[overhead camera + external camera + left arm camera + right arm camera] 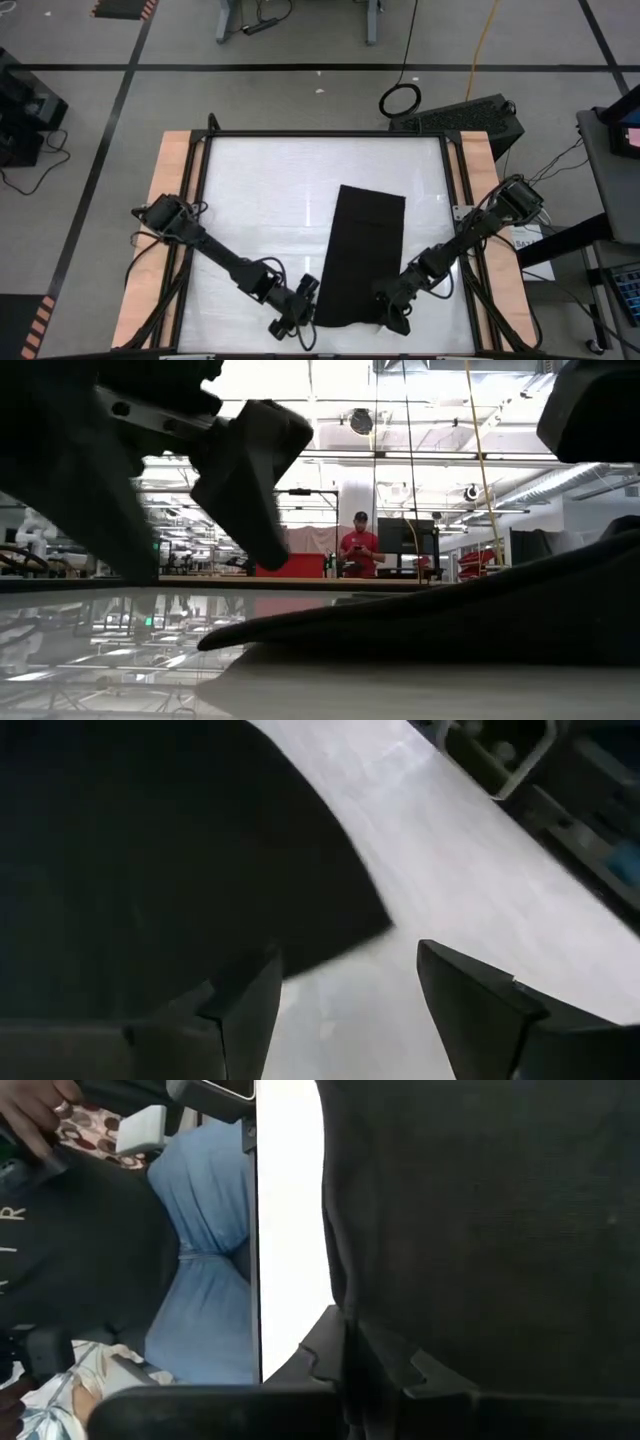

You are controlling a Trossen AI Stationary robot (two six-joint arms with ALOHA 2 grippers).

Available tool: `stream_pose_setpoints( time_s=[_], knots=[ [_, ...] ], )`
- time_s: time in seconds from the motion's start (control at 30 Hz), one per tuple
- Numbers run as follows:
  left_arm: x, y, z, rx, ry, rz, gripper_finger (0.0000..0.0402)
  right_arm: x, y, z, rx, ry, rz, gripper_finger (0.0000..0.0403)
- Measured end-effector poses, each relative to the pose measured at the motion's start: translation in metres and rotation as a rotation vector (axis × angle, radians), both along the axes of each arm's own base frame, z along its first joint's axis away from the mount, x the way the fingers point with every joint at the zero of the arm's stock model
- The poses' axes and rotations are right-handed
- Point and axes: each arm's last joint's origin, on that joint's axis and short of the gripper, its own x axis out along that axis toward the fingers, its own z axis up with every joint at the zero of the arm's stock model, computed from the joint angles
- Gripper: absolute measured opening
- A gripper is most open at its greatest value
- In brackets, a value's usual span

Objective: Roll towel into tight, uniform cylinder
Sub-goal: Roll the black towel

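1. Your left hand (292,318) sits low over the near part of the tabletop (260,190), just to the left of the towel's near left corner. From its own wrist camera the two fingers (245,1005) stand spread with bare white surface between them — open, holding nothing. The towel's corner lies just ahead of the fingertips, apart from them.

2. Between your two hands lies the towel (360,255) — a black cloth spread flat as a long strip, running from the near edge of the tabletop away toward its middle. The far end is cut square; the near end looks a little rumpled between the hands. In the low view the cloth (480,615) rises as a shallow dark hump off the glossy surface, its edge thinning out toward the left hand.

3. Your right hand (392,312) is at the towel's near right corner, right against the cloth. Its wrist camera shows black fabric (480,1230) filling most of the view and reaching down between the dark finger (320,1355) parts, so the hand looks to be on the towel's edge. Whether the fingers are actually pinched on it, you cannot tell from these views.

4. Beyond the right hand, off the tabletop's edge, a person (200,1250) in blue trousers and a dark top shows in the right wrist view. Another person (358,548) in a red shirt stands far back in the room.
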Motion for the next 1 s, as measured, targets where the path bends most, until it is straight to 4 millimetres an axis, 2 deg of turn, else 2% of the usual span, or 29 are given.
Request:
stream_pose_setpoints(
  time_s=[0.27, 0.53, 0.77, 0.9, 1.0],
  knots=[
    [0.002, -0.001, 0.002, 0.016, -0.051, 0.0, 0.0239, 0.001, 0.0, 0.0, 0.001, -0.001, -0.001, 0.0002],
    [0.006, -0.004, -0.018, 0.055, -0.044, -0.011, 0.0239, 0.002, -0.001, 0.001, 0.003, -0.007, -0.007, 0.0002],
    [0.002, -0.015, -0.027, 0.155, -0.11, -0.007, 0.0238, 0.002, -0.002, 0.001, 0.004, -0.009, -0.009, 0.0002],
    [0.002, -0.018, -0.029, 0.174, -0.125, 0.024, 0.0211, 0.002, -0.002, 0.001, 0.004, -0.01, -0.009, 0.0002],
    [0.003, -0.017, -0.03, 0.158, -0.123, 0.04, 0.0161, 0.002, -0.002, 0.001, 0.004, -0.01, -0.01, 0.0004]
  ],
)
